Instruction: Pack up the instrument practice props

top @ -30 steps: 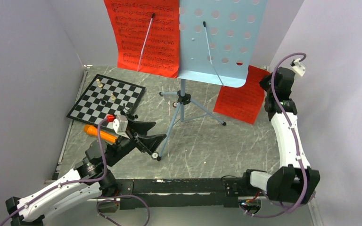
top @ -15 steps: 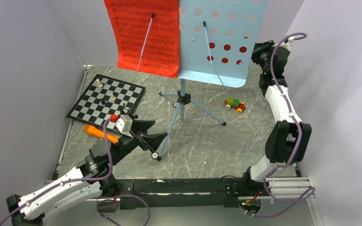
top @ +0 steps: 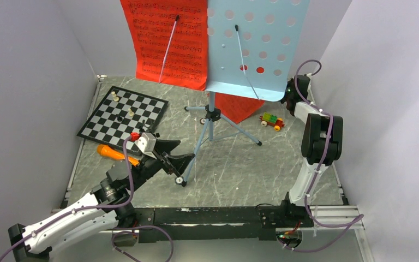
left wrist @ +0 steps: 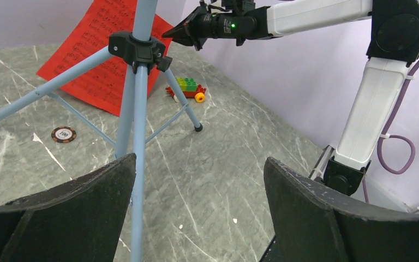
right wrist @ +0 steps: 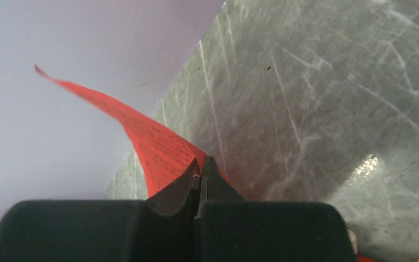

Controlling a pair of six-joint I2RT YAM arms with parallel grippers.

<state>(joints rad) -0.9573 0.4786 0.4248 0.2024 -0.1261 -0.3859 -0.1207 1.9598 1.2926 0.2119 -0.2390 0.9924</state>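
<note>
Overhead, wrist close-ups, shared red sheet (top: 233, 108)

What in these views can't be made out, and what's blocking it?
Music stand desk: top external, upper part cut off by the frame edge.
Loose red music sheet: top external, mostly hidden behind that desk.
Orange microphone: top external, near end covered by the left arm.
Chess pieces: top external, too small to identify.
Right gripper: top external, fingertips behind the desk.

Tall light-blue metal tripod music stand (top: 256, 43): rows of round holes, two showing red. Red paper music sheets (top: 166, 41): dark printed staves. Orange cylindrical microphone (top: 111, 152): plain. Square chessboard (top: 123, 114): black-and-white chequers. Small brick toy car (top: 271, 120): apparently green and red, yellow wheels. Grey stone-look table top (top: 234, 164): white veining.
</note>
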